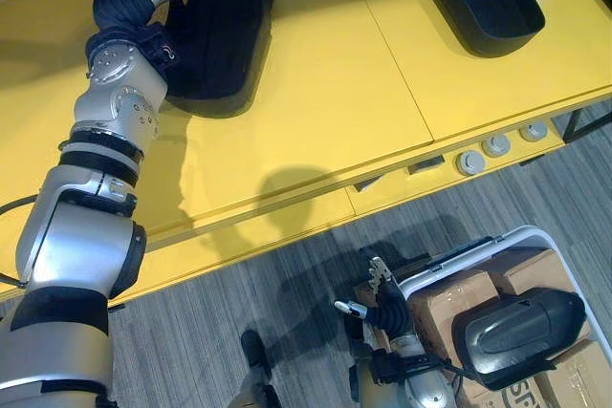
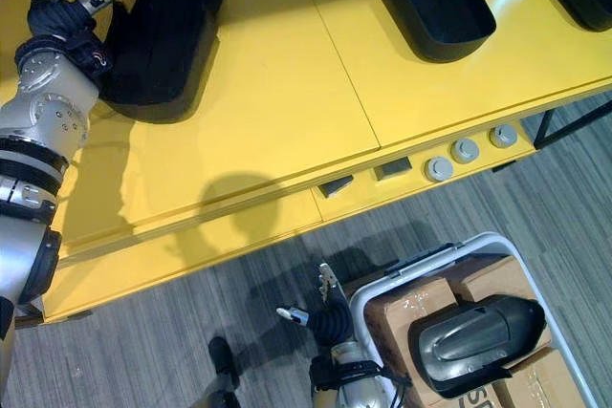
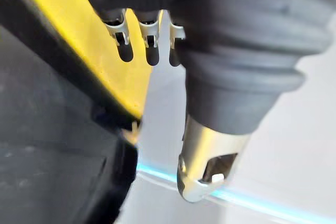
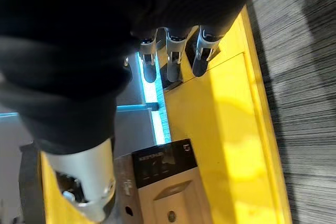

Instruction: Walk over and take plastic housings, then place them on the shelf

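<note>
On the floor nearest the robot, at its right side, stands a white-rimmed cart (image 1: 529, 229) packed with cardboard boxes (image 1: 449, 305). A grey housing (image 1: 521, 327) lies loose on top of the boxes. The right hand (image 1: 387, 311) hangs just outside the cart's far left corner, holding nothing, its fingers (image 4: 173, 64) straight and slightly spread with the thumb apart.

Beyond the cart runs the front edge of the yellow shelf (image 1: 325, 93), with a row of round grey objects on a lower ledge beneath it toward the right. Toward the shelf's far left corner rests a black housing (image 1: 222, 26). The left hand (image 1: 122, 7) is raised just beside its left flank, fingers (image 3: 124, 51) straight and side by side, gripping nothing. Whether the thumb touches the shell cannot be told. A second black housing (image 1: 483, 2) sits toward the far right edge.

Judged risks: the left hand is so close to the black housing that pulling the arm back carelessly could catch the shell and drag or tip it toward the shelf's left edge. The grey housing looks smooth and rounded, so a one-handed grasp may slip. Reaching for it, the right hand could snag the cart's rim.
</note>
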Robot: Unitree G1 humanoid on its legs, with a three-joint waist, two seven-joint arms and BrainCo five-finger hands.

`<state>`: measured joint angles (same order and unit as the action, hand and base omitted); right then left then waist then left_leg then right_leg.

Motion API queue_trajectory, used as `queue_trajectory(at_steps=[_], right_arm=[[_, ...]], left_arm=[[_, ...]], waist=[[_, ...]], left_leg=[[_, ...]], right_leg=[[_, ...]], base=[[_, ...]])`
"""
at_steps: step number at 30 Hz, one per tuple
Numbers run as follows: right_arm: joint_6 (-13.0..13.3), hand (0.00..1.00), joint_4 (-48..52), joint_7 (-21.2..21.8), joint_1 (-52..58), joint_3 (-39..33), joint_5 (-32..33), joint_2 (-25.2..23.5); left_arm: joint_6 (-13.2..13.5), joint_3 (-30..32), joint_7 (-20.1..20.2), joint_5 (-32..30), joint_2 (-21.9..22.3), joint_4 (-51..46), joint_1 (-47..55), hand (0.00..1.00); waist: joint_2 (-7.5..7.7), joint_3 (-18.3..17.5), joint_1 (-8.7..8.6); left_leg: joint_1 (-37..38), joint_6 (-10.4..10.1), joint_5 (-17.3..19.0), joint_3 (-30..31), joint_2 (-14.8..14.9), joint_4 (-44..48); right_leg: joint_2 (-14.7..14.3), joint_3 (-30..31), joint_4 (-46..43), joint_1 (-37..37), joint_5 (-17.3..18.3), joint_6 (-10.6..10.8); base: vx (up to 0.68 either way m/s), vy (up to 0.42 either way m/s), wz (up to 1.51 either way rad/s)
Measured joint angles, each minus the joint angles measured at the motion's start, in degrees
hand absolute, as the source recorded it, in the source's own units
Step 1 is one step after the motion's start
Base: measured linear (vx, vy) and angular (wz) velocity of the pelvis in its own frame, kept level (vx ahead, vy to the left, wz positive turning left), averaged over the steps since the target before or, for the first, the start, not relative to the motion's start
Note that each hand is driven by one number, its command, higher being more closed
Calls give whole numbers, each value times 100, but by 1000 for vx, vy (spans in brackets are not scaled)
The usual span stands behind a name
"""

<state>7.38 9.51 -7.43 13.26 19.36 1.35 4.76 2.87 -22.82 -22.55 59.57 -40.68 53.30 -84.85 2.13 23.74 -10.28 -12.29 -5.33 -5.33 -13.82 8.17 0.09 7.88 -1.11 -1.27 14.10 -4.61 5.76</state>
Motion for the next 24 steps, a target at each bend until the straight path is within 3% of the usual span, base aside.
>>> queue_trajectory(at_steps=[4, 9, 15, 19, 24], right_arm=[[0, 0, -7, -54, -5, 0, -5, -4], [0, 0, -13, -100, -35, -4, -14, -2], [2, 0, -26, -99, -30, -6, -17, 61], [33, 0, -25, -60, -30, -15, -9, 57], [82, 0, 26, -17, -15, -60, 11, 56]], left_arm=[[329, 4, -80, 331, -1, -710, 121, 0], [363, -6, -64, 383, 1, -1287, 760, 0], [-18, -5, 197, -890, -7, -1318, 1498, 0], [-220, 59, 413, -2248, -6, -688, 1600, 0], [-278, 117, 562, -2711, -49, -546, 1656, 0]], waist=[[-1, -1, 23], [-6, -10, 88], [-9, -29, 186], [-15, -94, 168], [-26, -184, 168]], left_leg=[[75, 7, -26, 79, -7, -12], [152, 2, -46, 152, -9, -20], [155, 7, -162, 239, -22, -125], [156, 4, -213, 283, -26, -183], [150, 3, -214, 278, -25, -186]], right_leg=[[8, -82, 9, -124, 0, 0], [8, -132, 12, -229, 1, 1], [10, -210, -14, -229, -1, 1], [9, -260, -17, -226, -10, -9], [8, -253, -11, -213, -13, -11]], base=[[-32, 53, 9], [-37, 47, 6], [-42, 46, 8], [-21, 42, 5], [-13, 44, -1]])
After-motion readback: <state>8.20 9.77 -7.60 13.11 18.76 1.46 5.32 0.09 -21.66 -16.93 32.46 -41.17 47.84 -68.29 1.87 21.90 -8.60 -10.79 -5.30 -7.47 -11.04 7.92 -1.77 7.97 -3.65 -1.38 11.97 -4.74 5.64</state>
